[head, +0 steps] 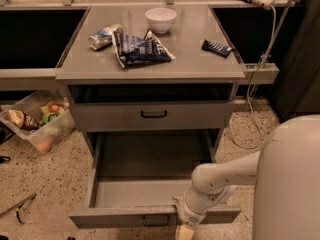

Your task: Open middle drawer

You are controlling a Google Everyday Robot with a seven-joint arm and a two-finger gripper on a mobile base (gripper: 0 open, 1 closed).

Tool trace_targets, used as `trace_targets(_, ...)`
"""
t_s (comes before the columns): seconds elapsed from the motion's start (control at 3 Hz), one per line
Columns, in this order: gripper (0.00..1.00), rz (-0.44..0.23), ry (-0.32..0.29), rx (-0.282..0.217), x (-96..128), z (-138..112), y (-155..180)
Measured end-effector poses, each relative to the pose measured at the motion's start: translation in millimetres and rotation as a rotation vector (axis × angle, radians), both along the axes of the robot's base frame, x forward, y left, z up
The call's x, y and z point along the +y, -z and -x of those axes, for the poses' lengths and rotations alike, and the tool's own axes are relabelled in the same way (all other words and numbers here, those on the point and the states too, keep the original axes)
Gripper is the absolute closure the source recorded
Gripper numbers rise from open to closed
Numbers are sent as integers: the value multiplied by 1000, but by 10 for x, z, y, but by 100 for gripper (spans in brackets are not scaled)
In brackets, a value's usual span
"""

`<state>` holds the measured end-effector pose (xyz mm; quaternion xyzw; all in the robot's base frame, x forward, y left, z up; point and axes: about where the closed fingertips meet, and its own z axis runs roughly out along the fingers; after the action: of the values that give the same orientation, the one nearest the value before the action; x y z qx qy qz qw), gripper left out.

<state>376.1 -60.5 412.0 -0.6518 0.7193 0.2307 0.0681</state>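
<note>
Middle drawer [150,194] at 6 o'clock of the view, drawn far out from the cabinet, shallow grey tray floor exposed. Front lying along the bottom edge, long axis 9 to 3, small black handle [156,220] at its centre.

Hand [186,228] low at 5 o'clock, right against that front, just to the 3 o'clock side of the handle. Touching or overlapping the front's upper lip. Grip on it: cannot tell, whether clenched or released. White arm [225,174] reaching in from 3 o'clock, over the tray's right corner.

Top drawer [110,116] at the view's centre, front nearly flush, a dark gap above it under the table [200,66].

On the table, well apart from the work: bowl [160,19] at 12 o'clock, chip bag [141,49] just below it, can [102,36] at 10, dark bar [217,47] at 2. Bin [35,119] on the floor at 9.

Judged from this: opening looks not yet done. Travel axis 12 to 6, square to the front's long axis. Drawer directly at 12 o'clock of the hand, handle just to its 9. Next probably a further pull toward 6. Off-centre contact could skew the tray on further pulling.
</note>
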Motion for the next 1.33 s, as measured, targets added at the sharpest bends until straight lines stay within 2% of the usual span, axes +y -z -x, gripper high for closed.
trace_targets(0.33, 0, -10, 49, 49, -118, 308, -119)
trace_targets(0.67, 0, -10, 49, 49, -118, 308, -119)
trace_targets(1.33, 0, -15, 97, 93, -247, 636, -224)
